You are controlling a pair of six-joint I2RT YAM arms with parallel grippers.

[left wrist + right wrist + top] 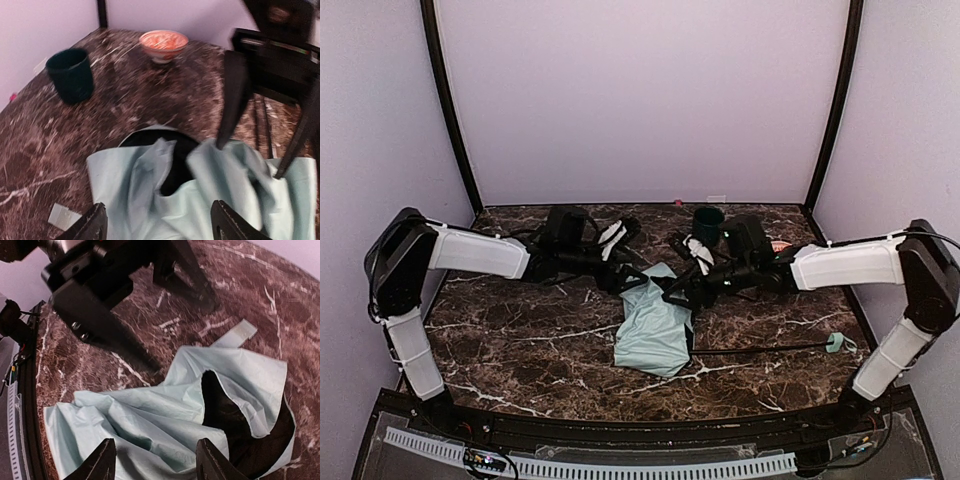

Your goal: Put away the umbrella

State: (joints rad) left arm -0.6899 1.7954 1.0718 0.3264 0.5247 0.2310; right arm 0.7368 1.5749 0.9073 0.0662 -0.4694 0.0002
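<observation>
Two grippers over collapsed umbrella [655, 330] at table [520, 350] centre: left gripper [159, 222] jaws apart, right gripper [155, 460] jaws apart, neither holding fabric; handle [835, 343] at 3 o'clock, cup [708, 222] at 12 o'clock.

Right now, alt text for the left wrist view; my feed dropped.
The umbrella lies crumpled on the table, mint canopy with black underside showing, between the fingers of the open left gripper. The right gripper, jaws apart, reaches down to the fabric from upper right; a dark cup and an orange bowl stand behind.
</observation>
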